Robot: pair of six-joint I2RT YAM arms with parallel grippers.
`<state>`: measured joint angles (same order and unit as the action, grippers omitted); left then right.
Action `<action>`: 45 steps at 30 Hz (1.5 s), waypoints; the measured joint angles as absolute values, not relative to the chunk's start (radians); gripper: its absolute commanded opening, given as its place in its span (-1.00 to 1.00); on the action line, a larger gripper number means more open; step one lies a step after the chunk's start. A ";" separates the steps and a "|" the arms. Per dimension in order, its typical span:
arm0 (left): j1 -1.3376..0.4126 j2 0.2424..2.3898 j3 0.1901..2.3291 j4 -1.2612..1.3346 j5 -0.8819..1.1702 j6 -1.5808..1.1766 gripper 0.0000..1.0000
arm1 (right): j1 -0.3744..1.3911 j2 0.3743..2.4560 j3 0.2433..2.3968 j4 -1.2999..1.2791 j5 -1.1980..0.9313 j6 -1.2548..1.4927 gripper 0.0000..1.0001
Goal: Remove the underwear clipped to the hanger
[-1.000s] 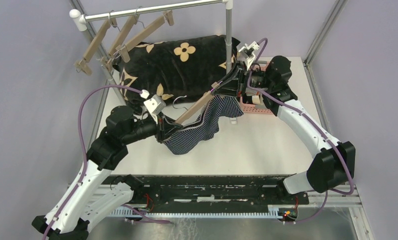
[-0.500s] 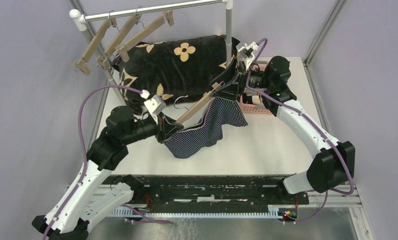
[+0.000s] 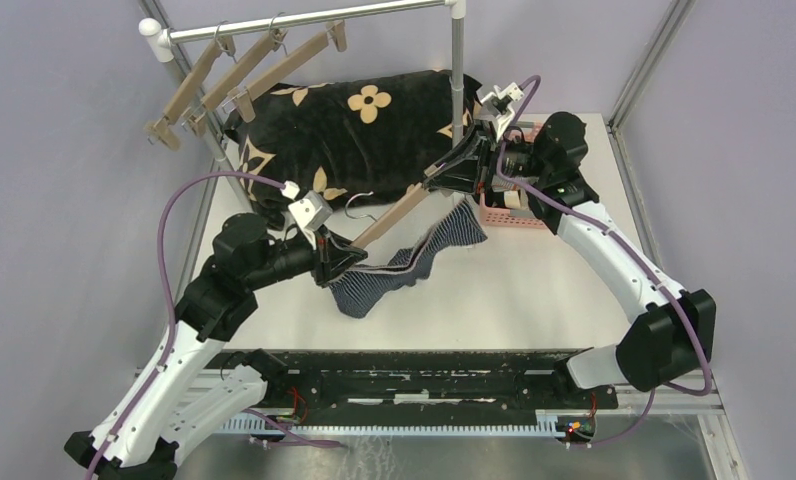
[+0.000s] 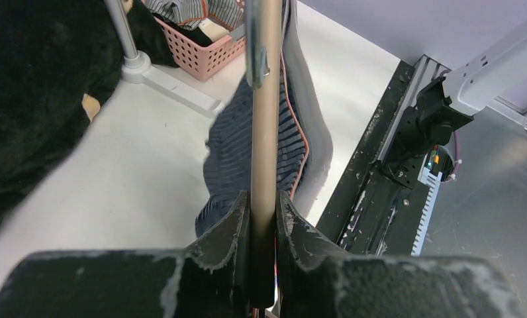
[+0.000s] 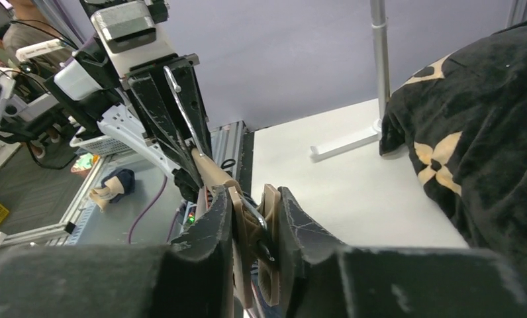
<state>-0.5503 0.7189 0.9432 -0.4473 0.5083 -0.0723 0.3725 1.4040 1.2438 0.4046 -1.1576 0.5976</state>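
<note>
A wooden clip hanger is held slanting above the table between both grippers. My left gripper is shut on its lower left end; the bar runs up between the fingers. My right gripper is on the hanger's right clip and is starting to open. The navy striped underwear hangs from the left end. Its right corner sags apart from the right clip, and all of it hangs above the table. The black and the grey-white briefs do not show clearly.
A big black cloth with tan flowers lies behind the hanger. A metal rack carries three bare wooden hangers at the back left. A pink basket with striped cloth stands under the right arm.
The underwear's right end has dropped from the right clip and now sags in the air below the hanger. The right gripper has stayed on the clip but begun to open. The left gripper has barely moved.
</note>
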 measured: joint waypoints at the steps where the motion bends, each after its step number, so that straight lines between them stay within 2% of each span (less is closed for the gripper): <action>1: -0.550 0.719 0.942 -0.445 0.509 -0.072 -0.94 | 0.373 1.402 1.244 0.403 -1.157 0.601 -0.06; 3: -0.551 0.718 0.940 -0.439 0.509 -0.072 -0.95 | 0.373 1.397 1.245 0.398 -1.149 0.601 0.24; 5: -0.551 0.717 0.937 -0.431 0.509 -0.073 -0.95 | 0.376 1.389 1.246 0.397 -1.127 0.593 0.42; 8: -0.552 0.711 0.929 -0.418 0.509 -0.077 -0.95 | 0.378 1.368 1.243 0.395 -1.097 0.577 0.57; 12: -0.552 0.689 0.896 -0.342 0.508 -0.107 -0.95 | 0.378 1.313 1.200 0.411 -1.048 0.571 0.65; 16: -0.552 0.686 0.873 -0.238 0.512 -0.150 -0.95 | 0.378 1.279 1.149 0.472 -1.011 0.591 0.65; 23: -0.552 0.717 0.775 0.067 0.559 -0.301 -0.95 | 0.405 1.282 1.053 0.700 -0.965 0.724 0.51; 34: -0.552 0.855 0.687 0.438 0.615 -0.508 -0.94 | 0.470 1.298 1.051 0.842 -0.938 0.767 0.48; 40: -0.552 0.882 0.680 0.559 0.645 -0.581 -0.95 | 0.485 1.337 1.063 0.856 -0.934 0.768 0.27; 45: -0.552 0.891 0.660 0.630 0.656 -0.618 -0.95 | 0.494 1.354 1.079 0.866 -0.928 0.773 0.38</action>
